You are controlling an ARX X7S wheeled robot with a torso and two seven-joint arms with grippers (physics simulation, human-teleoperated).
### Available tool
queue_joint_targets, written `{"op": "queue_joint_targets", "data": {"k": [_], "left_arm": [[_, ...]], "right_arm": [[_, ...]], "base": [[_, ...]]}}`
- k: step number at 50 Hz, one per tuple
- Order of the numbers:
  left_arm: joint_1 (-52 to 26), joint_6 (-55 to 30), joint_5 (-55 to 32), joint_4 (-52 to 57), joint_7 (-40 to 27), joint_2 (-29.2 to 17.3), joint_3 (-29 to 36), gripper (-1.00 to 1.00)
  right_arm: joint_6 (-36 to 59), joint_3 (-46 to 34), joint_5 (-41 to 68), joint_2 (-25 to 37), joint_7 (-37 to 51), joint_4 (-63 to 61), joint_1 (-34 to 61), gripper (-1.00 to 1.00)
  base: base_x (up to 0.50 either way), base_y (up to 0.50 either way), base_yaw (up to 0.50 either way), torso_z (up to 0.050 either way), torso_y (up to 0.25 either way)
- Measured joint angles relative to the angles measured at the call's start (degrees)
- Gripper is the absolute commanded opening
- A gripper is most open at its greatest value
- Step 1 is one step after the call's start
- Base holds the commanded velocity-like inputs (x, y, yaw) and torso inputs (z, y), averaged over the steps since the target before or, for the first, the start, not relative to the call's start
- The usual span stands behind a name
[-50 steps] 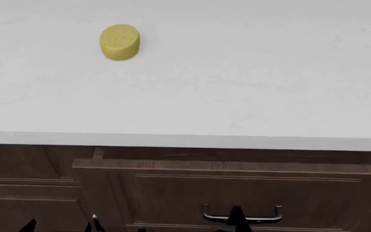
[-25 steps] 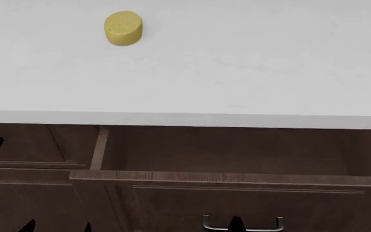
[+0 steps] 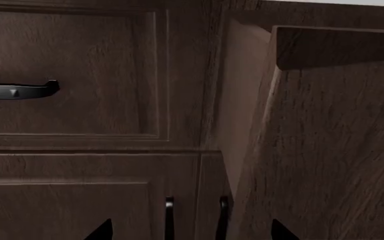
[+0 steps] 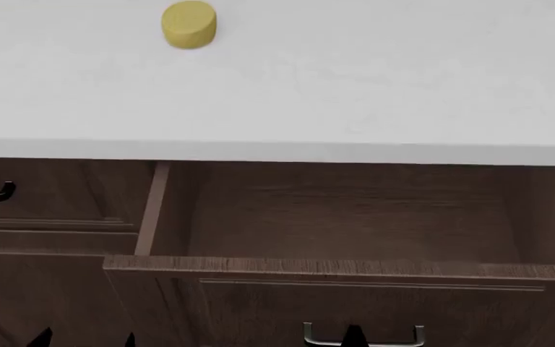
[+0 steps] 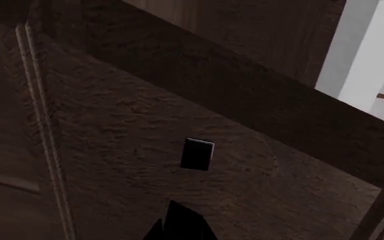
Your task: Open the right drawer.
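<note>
The right drawer [image 4: 355, 217] is seen pulled well out from under the front edge of the white countertop [image 4: 355, 87], its plain brown inside exposed and its silver-gray bow handle [image 4: 363, 335] at the lower edge of the head view. A black tip of the right gripper [image 4: 355, 334] lies against that handle, but whether its jaws are pinched on it cannot be told. The left gripper [image 3: 188, 232] shows two dark tips spread apart before the closed left drawer front [image 3: 72, 75]; a yellow cylinder [image 4: 188, 24] stands near the countertop's far left.

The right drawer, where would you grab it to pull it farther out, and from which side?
Grip the right drawer by its silver-gray handle, low on the front panel. Come straight at the front, fingers above and below the bar: it runs horizontally and stands off the panel on posts. The right gripper is already there.
</note>
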Motion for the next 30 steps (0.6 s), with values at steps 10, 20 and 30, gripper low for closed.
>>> {"op": "queue_joint_targets", "data": {"k": [10,20,30], "left_arm": [[0.1,0.1,-0.1,0.1,-0.2,-0.1,0.1,1.00],[0.1,0.2,-0.4,0.2,-0.4,-0.3,0.2,1.00],[-0.1,0.2,-0.4,-0.1,-0.5,-0.3,0.4,1.00]], "right_arm": [[0.4,0.0,-0.4,0.1,-0.5,-0.6,-0.2,-1.00],[0.8,-0.3,-0.7,0.1,-0.8,-0.7,-0.1,-1.00],[0.8,-0.6,-0.8,0.2,-1.6,-0.6,0.3,-1.00]], "base": [[-0.09,0.00,0.00,0.001,0.003],[-0.09,0.00,0.00,0.002,0.003],[-0.15,0.00,0.00,0.001,0.003]]}}
